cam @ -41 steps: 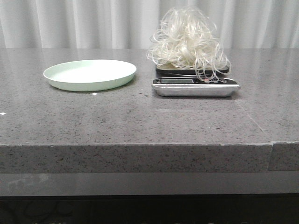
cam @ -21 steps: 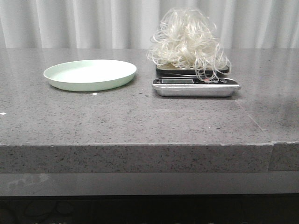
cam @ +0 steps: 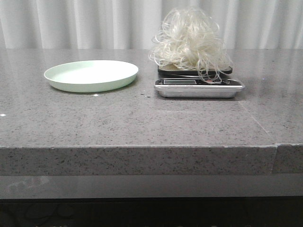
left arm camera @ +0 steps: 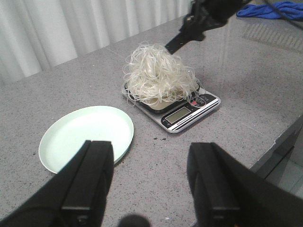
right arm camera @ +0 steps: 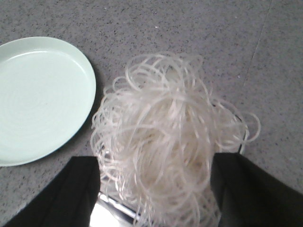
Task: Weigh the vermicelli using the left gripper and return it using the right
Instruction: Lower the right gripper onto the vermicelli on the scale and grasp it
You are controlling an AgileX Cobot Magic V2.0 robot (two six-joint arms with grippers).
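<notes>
The vermicelli (cam: 189, 40), a fluffy white tangle of strands, sits on a small silver and black kitchen scale (cam: 199, 88) at the back right of the grey stone table. It also shows in the left wrist view (left arm camera: 158, 75) and the right wrist view (right arm camera: 170, 137). My left gripper (left arm camera: 151, 158) is open and empty, above the table in front of the scale and the pale green plate (left arm camera: 85, 137). My right gripper (right arm camera: 156, 161) is open just above the vermicelli, one finger on each side of it; whether they touch it I cannot tell. Neither gripper shows in the front view.
The pale green plate (cam: 90, 75) lies empty to the left of the scale. A blue cloth (left arm camera: 277, 8) lies far off on the table. The table's front edge (cam: 142, 146) runs across the front view. White curtains hang behind.
</notes>
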